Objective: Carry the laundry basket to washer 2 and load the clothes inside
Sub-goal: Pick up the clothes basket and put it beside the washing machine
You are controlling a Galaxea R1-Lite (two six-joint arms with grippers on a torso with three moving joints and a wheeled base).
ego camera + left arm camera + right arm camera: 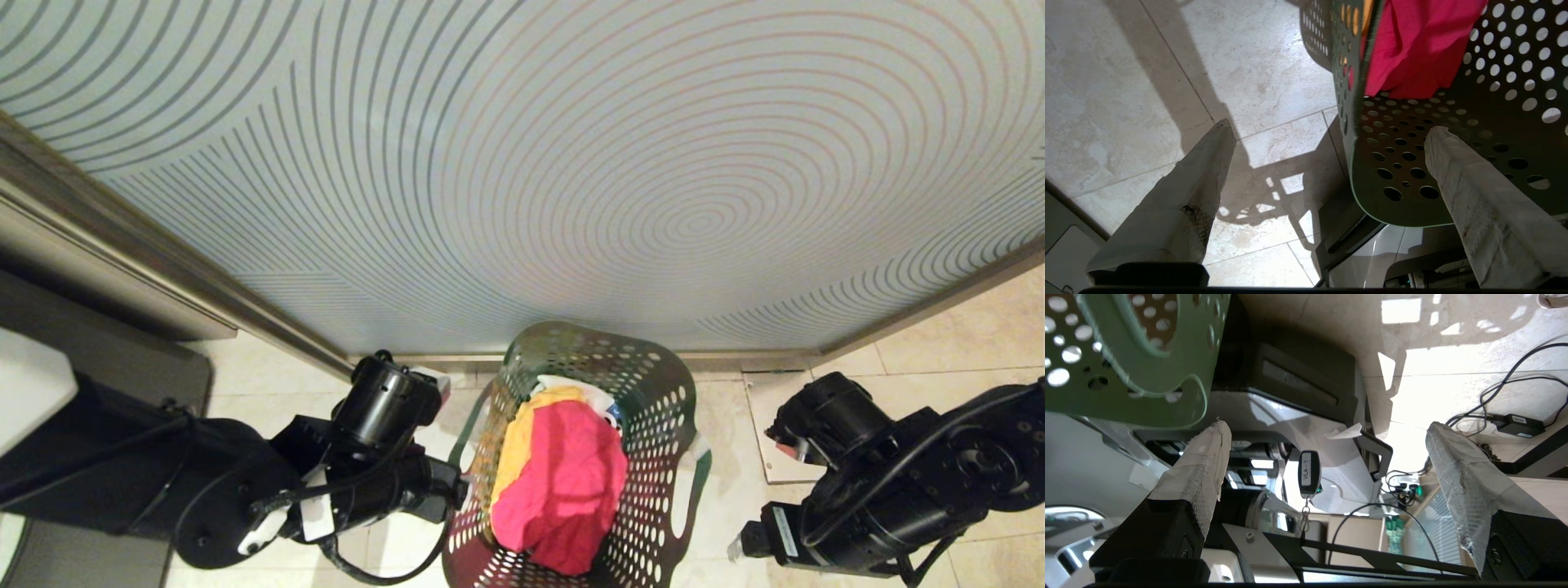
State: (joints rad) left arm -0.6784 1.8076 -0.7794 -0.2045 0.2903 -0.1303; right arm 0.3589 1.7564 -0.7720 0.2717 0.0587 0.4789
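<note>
Pale floor tiles (963, 343) run up to a frosted glass panel (571, 163) with ring patterns, and nearest the robot the laundry basket (653, 408) stands at six o'clock with the clothes (563, 482) piled inside. At its nine o'clock the left claw (1331, 151) stands with fingers wide apart, straddling the rim, while at three o'clock the right claw (1327, 437) is equally wide, just outside the handle slot. To lift well, I judge each claw should clamp the rim together, keeping the basket level; washer 2 is not in view.
</note>
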